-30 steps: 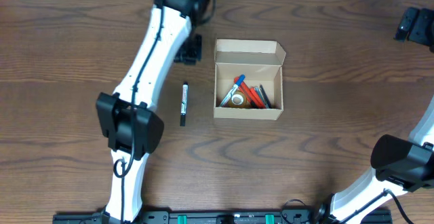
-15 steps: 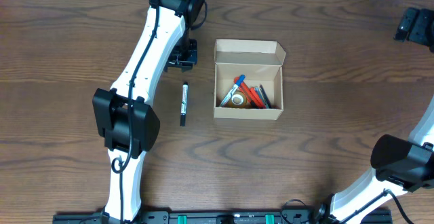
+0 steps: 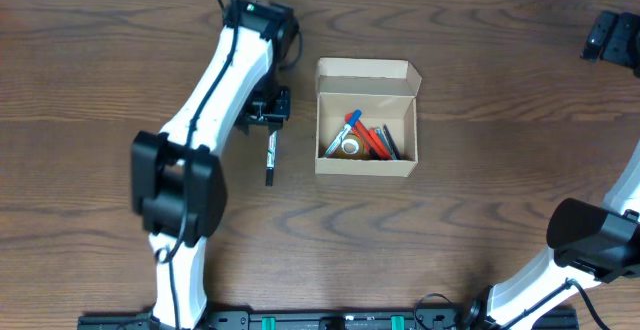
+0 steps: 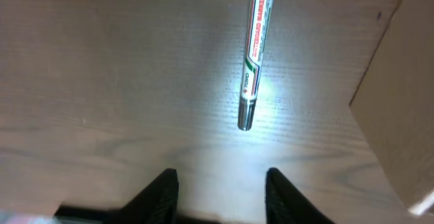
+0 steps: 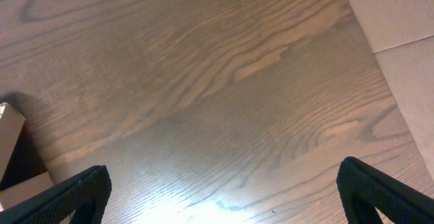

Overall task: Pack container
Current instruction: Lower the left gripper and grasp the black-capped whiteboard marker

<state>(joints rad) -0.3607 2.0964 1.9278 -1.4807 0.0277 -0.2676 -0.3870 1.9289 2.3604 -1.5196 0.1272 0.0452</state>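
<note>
Container is sitting open, marker lying just left of it with long axis along its side wall, nearer left gripper hovering over the marker's far end, half-spread and empty

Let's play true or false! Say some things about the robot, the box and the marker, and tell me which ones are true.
1. The marker lies on the table, outside the box. True.
2. The box's lid is shut. False: the flap stands open and you can see things inside.
3. The left hand is holding the marker. False: its fingers are apart with nothing between them, and the marker lies on the table in front of them.
4. The right hand is open and empty. True.
</note>
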